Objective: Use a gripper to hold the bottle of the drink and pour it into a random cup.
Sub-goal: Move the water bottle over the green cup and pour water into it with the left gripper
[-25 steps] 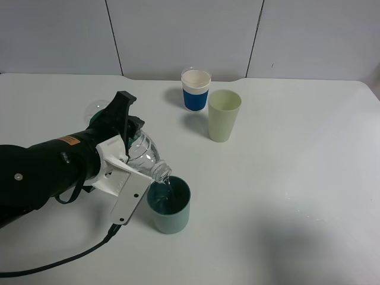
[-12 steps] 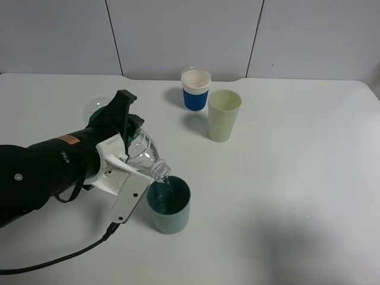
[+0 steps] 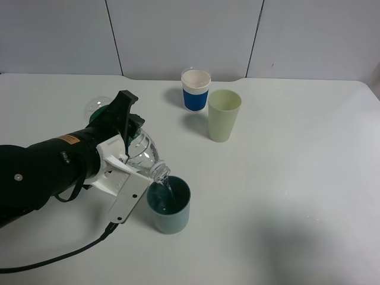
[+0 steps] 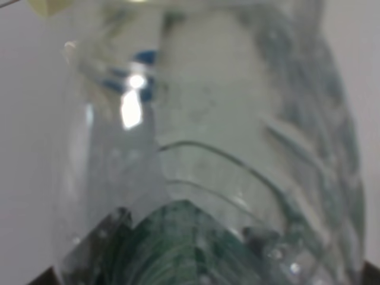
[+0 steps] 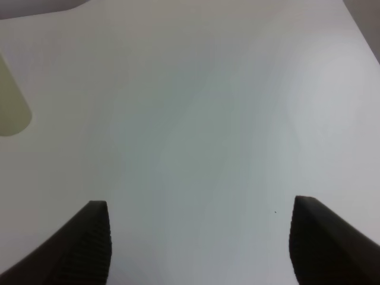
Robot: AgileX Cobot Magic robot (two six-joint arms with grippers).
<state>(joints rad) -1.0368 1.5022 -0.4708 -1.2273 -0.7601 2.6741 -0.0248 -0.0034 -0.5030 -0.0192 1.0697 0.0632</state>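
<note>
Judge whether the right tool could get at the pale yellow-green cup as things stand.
Probably yes. The right tool is open over bare table. The pale cup shows at the edge of its view with nothing between them, and the left tool holds the bottle elsewhere.

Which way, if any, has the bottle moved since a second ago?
No. The bottle stays tilted with its mouth over the left rim of the teal cup, exactly as before.

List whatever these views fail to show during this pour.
Label on the water bottle: exterior high, mostly behind the left gripper; left wrist, blurred.
Fill level of the dark teal cup: exterior high, too small.
The right gripper: absent from exterior high; right wrist cuts its fingers at the edge.
</note>
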